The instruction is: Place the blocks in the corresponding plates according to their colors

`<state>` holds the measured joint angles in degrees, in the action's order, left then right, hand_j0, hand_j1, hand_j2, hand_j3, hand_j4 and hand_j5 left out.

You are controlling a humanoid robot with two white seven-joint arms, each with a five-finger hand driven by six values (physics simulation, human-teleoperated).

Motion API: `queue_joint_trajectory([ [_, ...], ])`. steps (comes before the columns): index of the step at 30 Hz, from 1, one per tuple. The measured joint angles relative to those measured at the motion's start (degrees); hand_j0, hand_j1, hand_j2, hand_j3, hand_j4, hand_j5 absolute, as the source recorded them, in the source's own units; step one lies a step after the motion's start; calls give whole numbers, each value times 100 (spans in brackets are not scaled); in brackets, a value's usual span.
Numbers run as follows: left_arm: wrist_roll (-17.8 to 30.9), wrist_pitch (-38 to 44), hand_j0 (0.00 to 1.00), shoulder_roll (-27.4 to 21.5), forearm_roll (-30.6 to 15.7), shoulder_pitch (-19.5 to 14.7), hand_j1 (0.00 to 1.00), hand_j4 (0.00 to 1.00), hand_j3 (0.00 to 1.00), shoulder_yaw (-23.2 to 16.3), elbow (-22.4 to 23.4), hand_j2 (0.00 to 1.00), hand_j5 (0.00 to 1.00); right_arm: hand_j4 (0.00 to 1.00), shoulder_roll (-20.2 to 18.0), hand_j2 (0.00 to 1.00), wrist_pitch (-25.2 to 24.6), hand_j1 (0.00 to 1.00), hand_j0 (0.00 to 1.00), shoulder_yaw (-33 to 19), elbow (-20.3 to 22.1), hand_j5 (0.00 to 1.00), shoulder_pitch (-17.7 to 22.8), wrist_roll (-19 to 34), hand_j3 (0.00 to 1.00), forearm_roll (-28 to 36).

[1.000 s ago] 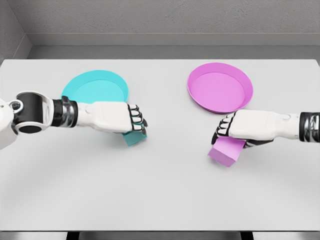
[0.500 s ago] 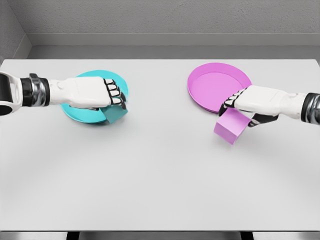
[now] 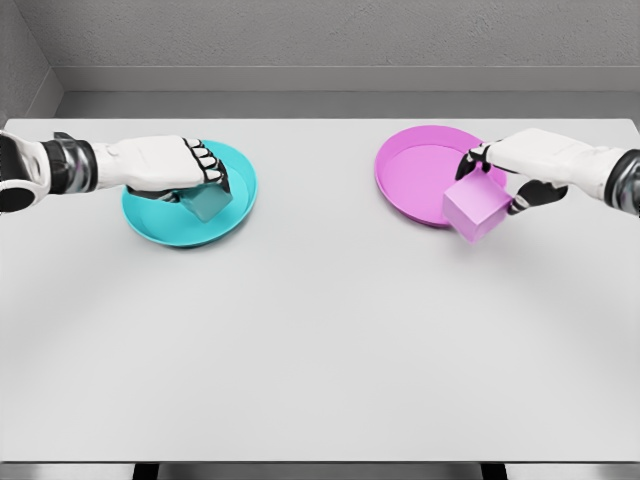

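So nearest to me is just bare white table (image 3: 320, 350), nothing on it. Further out, my right hand (image 3: 525, 160) has its fingers curled around the pink block (image 3: 478, 210), which hangs tilted over the near right edge of the pink plate (image 3: 420, 175). It looks like it's overlapping the rim rather than sitting over the middle, so I'd guess it needs carrying further in before I let go.

Over on the other side, my left hand (image 3: 165, 165) is wrapped around the teal block (image 3: 207, 202), and that one is right over the teal plate (image 3: 160, 225), low in the dish. I can't tell if it's actually touching the bottom.

Handling-wise, these look like plain rigid cubes, probably light, with smooth flat faces that could slip if I hold a corner. I reckon pinching two opposite flat sides is the way to go. Nothing fragile here as far as I can judge.
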<state>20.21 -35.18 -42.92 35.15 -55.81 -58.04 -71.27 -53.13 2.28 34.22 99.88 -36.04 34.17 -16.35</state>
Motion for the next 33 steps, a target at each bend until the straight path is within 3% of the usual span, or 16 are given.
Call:
queue_joint_trajectory([
  [8,6,1,54,304,391,-79,54,54,54,1,501,54,54,58,172,58,-563,58,58,9,-17,58,-185,-10,58,5],
  [11,3,1,73,337,486,-79,73,73,73,2,561,73,73,58,256,58,-776,58,58,14,-27,58,-237,-12,58,14],
  [12,0,1,88,342,512,-79,88,88,88,2,571,88,88,58,283,58,-851,58,58,17,-32,58,-264,-12,58,14],
  [13,-2,2,95,346,535,-79,95,95,95,1,578,95,95,58,308,58,-957,58,58,21,-34,58,-281,-13,58,16],
  [15,0,6,100,349,571,-79,100,100,100,-1,587,100,100,58,349,58,-1134,58,58,27,-37,58,-299,-14,58,18],
  [24,-12,9,100,303,551,-114,100,100,100,50,589,100,100,58,568,58,-1614,58,58,85,-114,58,-554,-14,58,12],
  [29,-38,9,100,114,116,-123,100,100,100,195,519,100,100,58,727,58,-1729,58,58,150,-237,58,-738,-18,58,7],
  [33,-52,8,100,-195,-221,-44,100,100,100,222,110,100,100,58,849,58,-1750,58,58,235,-361,58,-826,-22,58,5],
])
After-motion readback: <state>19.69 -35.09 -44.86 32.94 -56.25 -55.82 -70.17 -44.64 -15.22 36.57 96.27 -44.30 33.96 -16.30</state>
